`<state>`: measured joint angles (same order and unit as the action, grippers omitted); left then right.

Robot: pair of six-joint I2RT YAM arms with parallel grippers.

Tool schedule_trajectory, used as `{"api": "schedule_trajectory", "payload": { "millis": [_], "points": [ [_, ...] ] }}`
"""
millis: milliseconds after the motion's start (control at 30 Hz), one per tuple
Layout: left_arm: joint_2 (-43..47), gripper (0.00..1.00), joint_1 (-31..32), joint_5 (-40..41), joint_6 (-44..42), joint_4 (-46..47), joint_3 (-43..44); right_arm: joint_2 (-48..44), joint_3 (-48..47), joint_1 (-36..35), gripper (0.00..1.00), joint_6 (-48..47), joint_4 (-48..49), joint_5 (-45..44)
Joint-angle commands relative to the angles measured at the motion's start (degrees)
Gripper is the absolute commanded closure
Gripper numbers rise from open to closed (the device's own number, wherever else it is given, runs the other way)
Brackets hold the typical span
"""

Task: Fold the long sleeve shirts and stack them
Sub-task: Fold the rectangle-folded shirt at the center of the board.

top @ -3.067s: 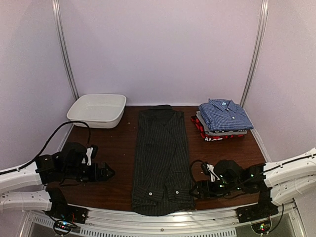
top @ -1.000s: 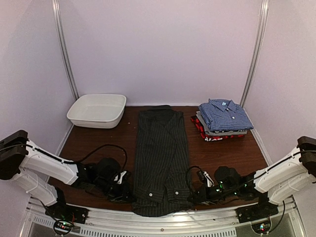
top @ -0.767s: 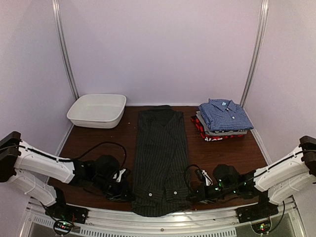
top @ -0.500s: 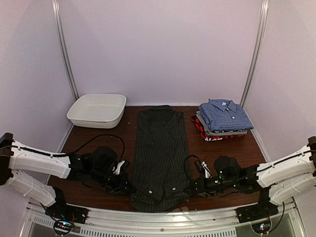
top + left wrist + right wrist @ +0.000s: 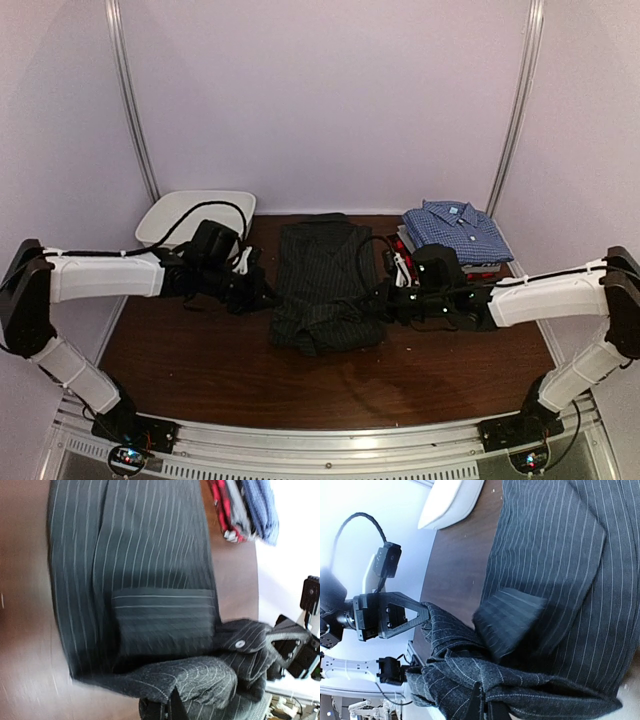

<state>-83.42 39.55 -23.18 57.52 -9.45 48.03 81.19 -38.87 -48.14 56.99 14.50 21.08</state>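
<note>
Grippers on both arms are reaching over the middle of the desk (image 5: 220, 370). The left gripper (image 5: 262, 297) is pinching the near hem of the black shirt (image 5: 322, 270) at its left corner, its jaws pressed together on bunched pinstripe cloth. The right gripper (image 5: 380, 297) is pinching the right corner the same way. Between them the hem is lifted off the desk, doubled over the shirt's middle. The near part is bunching into a rumpled fold, with a light button (image 5: 240, 643) showing on it. The far part is lying flat on the desk, with its stripes running away from the arms and a sleeve end (image 5: 162, 615) lying crosswise on it. Beyond the right gripper, at the far right, the blue shirt (image 5: 455, 230) is sitting folded on top of the grey shirt (image 5: 239, 505) and the red-black shirt (image 5: 221, 507). At the far left a tub (image 5: 165, 215) is sitting partly hidden behind the left arm.
</note>
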Motion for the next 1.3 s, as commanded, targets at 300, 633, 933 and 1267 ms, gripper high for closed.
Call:
{"api": "schedule_trajectory", "payload": {
  "millis": [300, 633, 933, 1267],
  "points": [
    [-27.52, 1.0, -7.73, -0.09, -8.12, 3.43, 24.55, 23.65, -18.26, 12.1, 1.0, -8.86, 1.17, 2.32],
    [-25.28, 1.0, -7.73, -2.12, -6.31, 6.2, 17.76, 23.97, -14.9, 11.98, 1.0, -8.87, 1.83, 3.71],
    [-21.92, 1.0, -7.89, 7.53, -5.54, 0.82, 19.16, 25.3, -16.95, 13.18, 1.0, -9.0, 1.84, 2.18],
    [-25.33, 0.93, -9.1, 8.34, -7.83, -0.28, 23.34, 28.4, -22.1, 15.18, 0.87, -9.31, 0.15, 2.55]
  ]
}}
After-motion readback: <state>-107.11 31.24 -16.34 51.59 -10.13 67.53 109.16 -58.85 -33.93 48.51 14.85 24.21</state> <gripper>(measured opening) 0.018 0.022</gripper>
